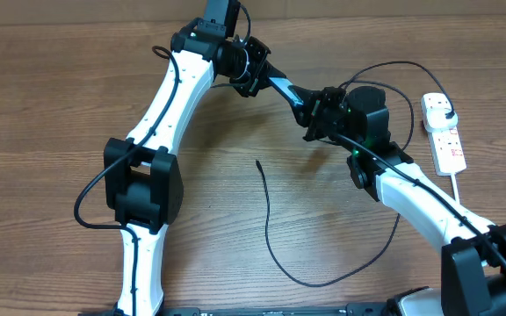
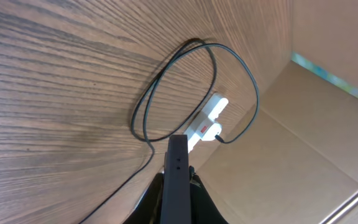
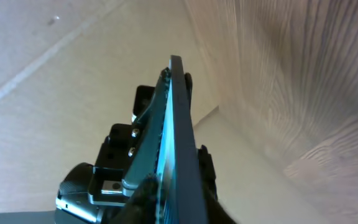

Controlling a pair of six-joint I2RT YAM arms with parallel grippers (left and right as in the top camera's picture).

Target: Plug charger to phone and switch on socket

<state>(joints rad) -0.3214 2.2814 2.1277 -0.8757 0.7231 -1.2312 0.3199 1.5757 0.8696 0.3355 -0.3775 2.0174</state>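
Observation:
The phone [image 1: 281, 87] is held in the air between my two grippers, edge-on, with a strip of its blue screen showing. My left gripper [image 1: 257, 75] is shut on its far-left end and my right gripper [image 1: 311, 107] is opening at its near-right end. In the left wrist view the phone's dark edge [image 2: 178, 162] stands between the jaws [image 2: 178, 190]. In the right wrist view the phone [image 3: 180, 112] runs up from the jaws [image 3: 179, 202]. The charger cable [image 1: 267, 219] lies loose on the table, its tip [image 1: 258, 162] free. Its black plug [image 1: 444, 109] sits in the white socket strip [image 1: 449, 145].
The charger cable loops widely across the table's front and right, under my right arm, and shows in the left wrist view [image 2: 133, 118] next to the socket strip [image 2: 207, 118]. The strip's white cord [image 1: 460, 189] trails toward the front right. A cardboard wall [image 2: 303, 143] stands beyond the table.

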